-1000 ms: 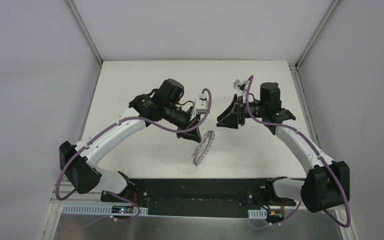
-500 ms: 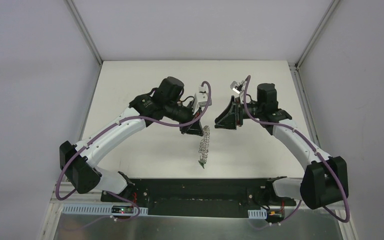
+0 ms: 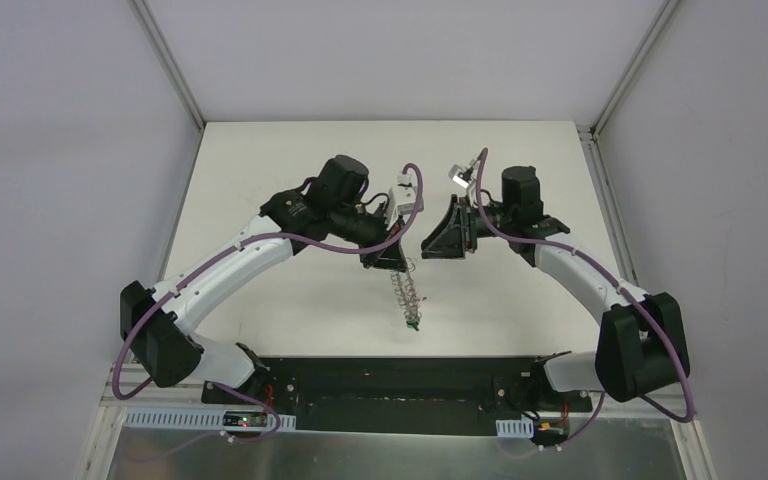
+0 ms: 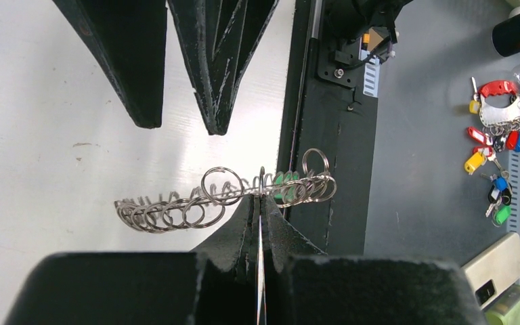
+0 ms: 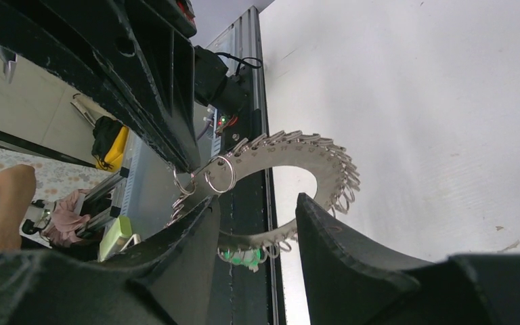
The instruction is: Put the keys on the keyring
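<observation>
The left jaws are fully closed on the keyring [image 4: 223, 196], pinching its flat silver-grey plate edge-on at the upper part of the rim, so the ring hangs below them with its fringe of thin silver wire loops [image 4: 169, 211] fanned along both sides. From above, the keyring [image 3: 406, 292] shows as a narrow streak running from those jaws towards the near edge of the white worktop [image 3: 260, 160], close to the black base strip [image 3: 410, 380]; I cannot tell whether its lower end touches the surface. Of the keys, 1 is at the ring: the green-headed key [image 5: 241, 256] sits among the loops at the ring's lowest end, also visible from the left wrist [image 4: 284, 180] and from above [image 3: 414, 325]. Whether it is threaded on a loop is too small to tell. The right jaws stand about half open and hold nothing. They face the left jaws, near the ring but apart from it, and in the right wrist view the ring's curve [image 5: 311, 154] appears beyond the gap between the 2 black fingers [image 5: 352, 264].
</observation>
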Available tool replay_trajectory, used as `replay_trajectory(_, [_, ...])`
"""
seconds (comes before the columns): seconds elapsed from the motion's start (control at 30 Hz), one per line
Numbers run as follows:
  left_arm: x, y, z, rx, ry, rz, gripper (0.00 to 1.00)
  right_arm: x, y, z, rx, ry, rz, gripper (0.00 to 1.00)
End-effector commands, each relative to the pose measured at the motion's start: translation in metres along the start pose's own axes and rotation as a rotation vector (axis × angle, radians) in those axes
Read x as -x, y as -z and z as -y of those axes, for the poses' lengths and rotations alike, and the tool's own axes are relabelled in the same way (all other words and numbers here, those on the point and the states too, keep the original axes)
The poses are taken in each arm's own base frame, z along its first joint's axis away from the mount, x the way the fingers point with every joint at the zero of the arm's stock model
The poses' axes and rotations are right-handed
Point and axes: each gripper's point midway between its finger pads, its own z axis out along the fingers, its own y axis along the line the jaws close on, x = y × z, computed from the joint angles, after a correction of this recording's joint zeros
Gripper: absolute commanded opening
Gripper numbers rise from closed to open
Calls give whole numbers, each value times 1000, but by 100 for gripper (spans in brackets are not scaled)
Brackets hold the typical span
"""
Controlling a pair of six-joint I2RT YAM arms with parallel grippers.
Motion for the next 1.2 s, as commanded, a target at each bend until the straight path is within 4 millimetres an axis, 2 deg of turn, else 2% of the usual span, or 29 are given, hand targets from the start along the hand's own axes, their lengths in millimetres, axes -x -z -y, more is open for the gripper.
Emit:
replay_trajectory(0.0, [11,1,7,-21,-46,43,0,4,-7,-10,79,-7,-2,49])
replay_trajectory(0.63, [8,0,5,-20,-75,39,0,-5,-29,-18,160,-87,-62,48])
replay_trajectory(0.9, [4,-1,-1,4,-91,25,0,-4,-30,-24,189,-98,-75,41])
replay_trajectory(1.17, [3,-2,-7,31,-93,17,0,-4,-31,-23,193,-108,-79,29])
